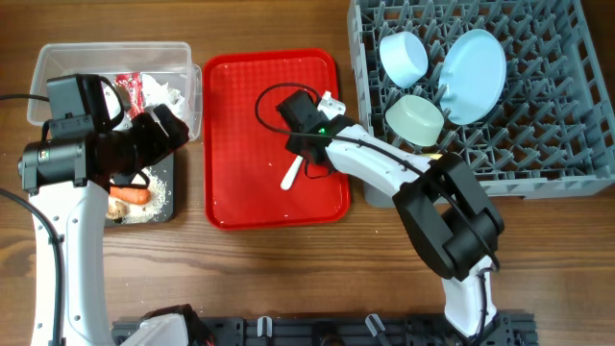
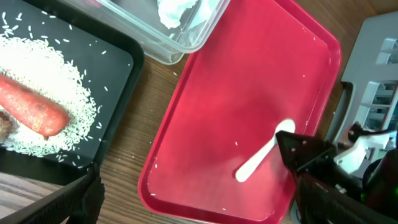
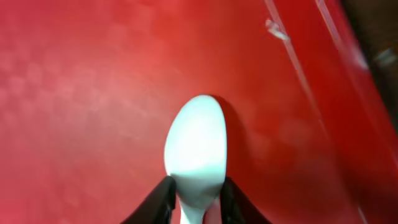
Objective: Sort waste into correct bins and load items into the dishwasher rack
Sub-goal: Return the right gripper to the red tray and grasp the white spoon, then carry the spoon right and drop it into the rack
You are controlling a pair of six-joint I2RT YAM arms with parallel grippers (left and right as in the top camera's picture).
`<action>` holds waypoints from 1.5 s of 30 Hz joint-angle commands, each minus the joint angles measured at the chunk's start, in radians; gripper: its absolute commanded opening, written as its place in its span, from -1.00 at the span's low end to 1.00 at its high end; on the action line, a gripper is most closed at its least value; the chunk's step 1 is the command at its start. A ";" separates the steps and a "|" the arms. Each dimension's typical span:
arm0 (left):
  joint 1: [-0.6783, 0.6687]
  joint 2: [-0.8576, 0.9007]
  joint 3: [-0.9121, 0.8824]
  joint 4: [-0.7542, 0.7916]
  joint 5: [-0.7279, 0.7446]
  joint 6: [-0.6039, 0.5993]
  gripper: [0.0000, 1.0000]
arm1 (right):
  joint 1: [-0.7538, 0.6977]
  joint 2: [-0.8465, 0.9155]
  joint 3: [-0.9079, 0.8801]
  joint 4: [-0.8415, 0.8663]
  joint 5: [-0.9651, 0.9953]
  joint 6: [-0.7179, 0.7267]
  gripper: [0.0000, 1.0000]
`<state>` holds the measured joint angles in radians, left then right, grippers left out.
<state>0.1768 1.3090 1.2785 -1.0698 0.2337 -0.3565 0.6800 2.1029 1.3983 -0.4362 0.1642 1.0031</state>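
While the left claw (image 1: 165,130) is held open and empty by the black tray (image 1: 165,200) at frame left, a slip is risked at centre. The white spoon (image 3: 194,143) is pinched only at its thin neck by the right claw (image 3: 196,202), so it could be twisted loose before the dishwasher rack (image 1: 567,144) at right is reached. The spoon's bowl is seen just ahead of the fingertips, low over the red tray (image 1: 231,96).

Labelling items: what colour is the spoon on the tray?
The spoon is white, clearest in the right wrist view.

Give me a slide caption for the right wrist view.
Right gripper grips the white spoon just below its bowl on the red tray.
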 commanded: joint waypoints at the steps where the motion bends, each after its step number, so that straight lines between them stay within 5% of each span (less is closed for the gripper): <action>1: 0.003 -0.005 0.012 0.003 0.002 0.005 1.00 | 0.000 0.050 -0.013 0.048 -0.007 -0.153 -0.54; 4: 0.003 -0.005 0.012 0.003 0.001 0.005 1.00 | 0.000 0.050 -0.013 0.113 -0.007 -0.279 -0.13; 6: 0.003 -0.005 0.012 0.003 0.002 0.005 1.00 | 0.000 0.050 -0.013 0.150 -0.007 -0.340 -0.03; 21: 0.003 -0.005 0.012 0.003 0.002 0.005 1.00 | -0.016 0.100 -0.013 0.229 -0.134 -0.432 0.21; 32: 0.003 -0.005 0.012 0.003 0.002 0.005 1.00 | -0.017 0.106 -0.011 0.205 -0.240 -0.428 -0.91; 38: 0.003 -0.005 0.012 0.003 0.002 0.005 1.00 | -0.060 -0.132 0.024 -0.020 -0.253 -0.537 -0.91; 45: 0.003 -0.005 0.012 0.003 0.002 0.005 1.00 | -0.319 -0.738 0.045 -0.257 -0.084 -0.632 -0.91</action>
<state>0.1768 1.3090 1.2785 -1.0691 0.2340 -0.3565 0.4511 1.4368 1.4471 -0.6254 -0.0582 0.3798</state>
